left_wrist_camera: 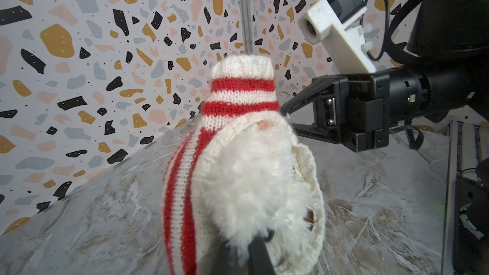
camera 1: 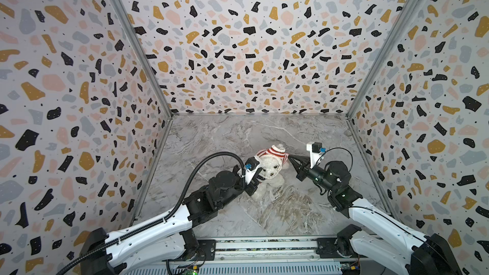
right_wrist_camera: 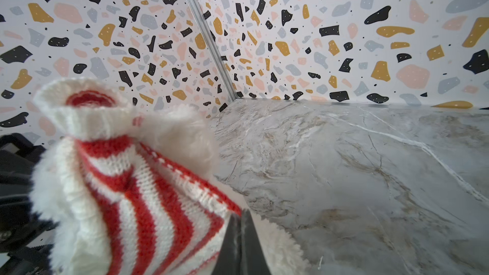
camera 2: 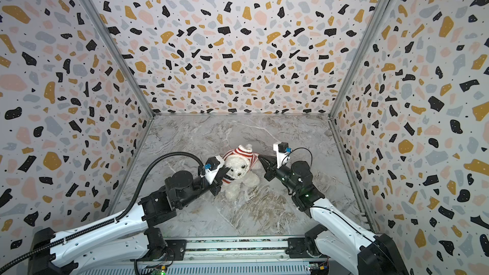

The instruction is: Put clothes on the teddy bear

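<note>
Bear: the teddy bear [camera 1: 272,172] is upright over the marble table [camera 1: 211,133], between the two claws.

Garment: a red-and-white striped sweater [camera 1: 274,153] is sitting over the bear's head like a hood. Its cream-cuffed tube is standing up above the head, and the hem is ringing the face. The body and legs below the head are bare. Judged stage: the sweater is over the head but not yet on the torso.

Left gripper [camera 1: 262,177]: it is pressing in at one side of the bear's face. The jaws are closed narrow on the sweater hem, and fur is crowding round the finger.

Right gripper [right_wrist_camera: 242,223]: it is at the opposite side of the bear's head. The jaws are pinched tight on a thin corner of the sweater edge, and the knit is drawn taut toward them.

Risks from here:
- The right pinch is holding very little knit, so a harder pull may be enough to slip it off.
- The left jaws may be trapping fur along with the hem. If so, the sweater would drag the bear instead of sliding over it.
- Nothing is pinning the bear down, so uneven pulls could be tipping or rolling it.
- I cannot tell whether the upright tube is the neck or a sleeve. If it is a sleeve, pulling down would be jamming the head.
</note>
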{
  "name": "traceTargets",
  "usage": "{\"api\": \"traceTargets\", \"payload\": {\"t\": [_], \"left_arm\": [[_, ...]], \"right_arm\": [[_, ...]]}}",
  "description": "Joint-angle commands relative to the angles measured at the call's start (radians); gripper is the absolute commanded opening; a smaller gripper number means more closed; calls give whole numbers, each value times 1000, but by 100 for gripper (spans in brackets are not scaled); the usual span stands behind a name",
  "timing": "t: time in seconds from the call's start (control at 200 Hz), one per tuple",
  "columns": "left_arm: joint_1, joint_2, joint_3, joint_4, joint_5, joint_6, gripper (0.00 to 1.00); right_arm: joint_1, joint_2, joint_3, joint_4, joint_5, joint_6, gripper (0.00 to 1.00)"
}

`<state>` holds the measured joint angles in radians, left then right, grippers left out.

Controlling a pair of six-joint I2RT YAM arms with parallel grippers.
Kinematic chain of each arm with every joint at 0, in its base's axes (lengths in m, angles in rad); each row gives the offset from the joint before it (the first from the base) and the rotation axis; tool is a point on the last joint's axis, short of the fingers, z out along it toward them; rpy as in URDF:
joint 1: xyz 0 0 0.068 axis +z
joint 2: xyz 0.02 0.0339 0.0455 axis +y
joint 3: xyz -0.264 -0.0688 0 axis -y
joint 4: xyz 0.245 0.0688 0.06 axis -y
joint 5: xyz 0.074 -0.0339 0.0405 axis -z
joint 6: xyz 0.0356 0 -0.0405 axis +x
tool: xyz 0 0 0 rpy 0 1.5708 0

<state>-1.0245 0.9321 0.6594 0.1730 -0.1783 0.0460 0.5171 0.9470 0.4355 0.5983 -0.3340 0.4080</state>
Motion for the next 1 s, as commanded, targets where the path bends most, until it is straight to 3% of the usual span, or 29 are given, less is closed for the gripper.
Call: {"api": "traceTargets", "payload": {"t": [0.0, 0.471, 0.641, 0.776, 0.901, 0.996], "left_arm": [[-40, 29, 34, -5, -16, 32, 0], [-131, 73, 79, -59, -77, 80, 0], [-136, 80, 58, -41, -124, 87, 0], [-150, 85, 57, -52, -181, 102, 0], [-176, 85, 44, -34, -272, 123, 0], [-225, 87, 41, -28, -403, 165, 0]], "right_arm": [[28, -24, 76, -19, 53, -52, 0], [-59, 59, 37, -30, 140, -19, 0], [-79, 104, -9, -14, 109, -18, 0], [-27, -9, -70, 78, -12, -123, 0], [89, -139, -12, -101, -9, -322, 0], [106, -205, 15, -227, -6, -379, 18]]}}
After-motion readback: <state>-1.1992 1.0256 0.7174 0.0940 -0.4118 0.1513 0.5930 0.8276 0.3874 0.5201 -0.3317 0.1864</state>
